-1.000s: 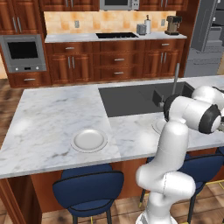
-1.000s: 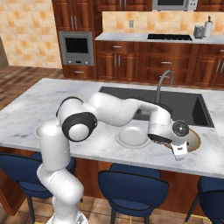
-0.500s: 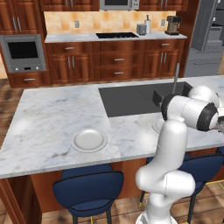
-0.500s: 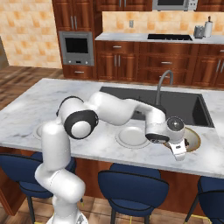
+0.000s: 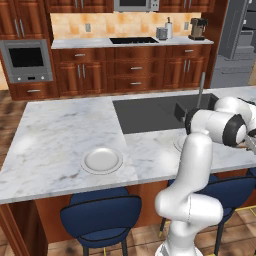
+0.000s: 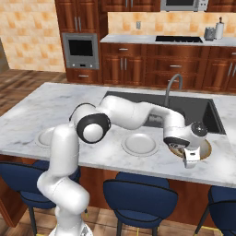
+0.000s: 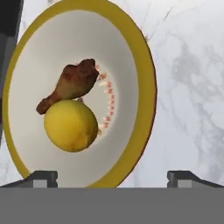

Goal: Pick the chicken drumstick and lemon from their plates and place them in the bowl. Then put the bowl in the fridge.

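While poised wide open and empty above the shallow yellow-rimmed cream bowl (image 7: 144, 109), pincer (image 7: 111, 177) overlooks golden-brown chicken drumstick (image 7: 72, 84) touching bright yellow lemon (image 7: 71, 125), both inside; two round white plates (image 6: 139, 144) bare on marble surface (image 6: 37, 113).

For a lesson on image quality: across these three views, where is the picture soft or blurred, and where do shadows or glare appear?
Hand view: close and soft, the edges of the lemon, the chicken drumstick and the bowl are fuzzy; no glare. Left base view: even flat light, a faint shadow rings the plate. Right base view: glossy marble counter, soft highlights, and the gripper hangs above the bowl.
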Available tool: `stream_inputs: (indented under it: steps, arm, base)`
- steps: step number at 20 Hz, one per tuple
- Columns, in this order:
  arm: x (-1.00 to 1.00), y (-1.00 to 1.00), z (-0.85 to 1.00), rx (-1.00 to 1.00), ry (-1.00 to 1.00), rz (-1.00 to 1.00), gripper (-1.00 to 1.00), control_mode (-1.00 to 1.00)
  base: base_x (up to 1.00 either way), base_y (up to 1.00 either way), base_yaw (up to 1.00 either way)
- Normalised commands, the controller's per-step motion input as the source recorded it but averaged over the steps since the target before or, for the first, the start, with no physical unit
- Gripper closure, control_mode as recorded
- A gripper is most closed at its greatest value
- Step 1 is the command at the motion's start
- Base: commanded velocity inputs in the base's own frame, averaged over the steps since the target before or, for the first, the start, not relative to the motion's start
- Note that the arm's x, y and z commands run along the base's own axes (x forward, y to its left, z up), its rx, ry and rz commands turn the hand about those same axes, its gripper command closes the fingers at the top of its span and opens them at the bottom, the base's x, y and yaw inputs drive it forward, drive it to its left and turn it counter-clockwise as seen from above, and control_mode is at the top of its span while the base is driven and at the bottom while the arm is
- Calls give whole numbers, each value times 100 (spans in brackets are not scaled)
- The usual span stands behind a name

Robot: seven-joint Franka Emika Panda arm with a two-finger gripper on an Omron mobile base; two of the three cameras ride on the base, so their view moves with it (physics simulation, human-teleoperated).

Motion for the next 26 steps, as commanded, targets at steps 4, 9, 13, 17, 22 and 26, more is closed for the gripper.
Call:
stream_inputs:
  steps: [4,9,13,17,22,26]
  arm:
    - [24,-3,-12,8,-3,-7,-100,-100]
    - [17,-19,-16,0,0,-10,-100,-100]
    - [0,-5,-26,1,0,-9,-100,-100]
    - [0,0,-16,5,0,-9,-100,-100]
    - [-3,0,0,7,0,-2,-100,-100]
    - [-12,0,12,2,0,0,-100,-100]
  base:
    - [0,0,0]
    - [0,0,0]
    - [0,0,0]
    - [0,0,0]
    - [0,0,0]
    - [0,0,0]
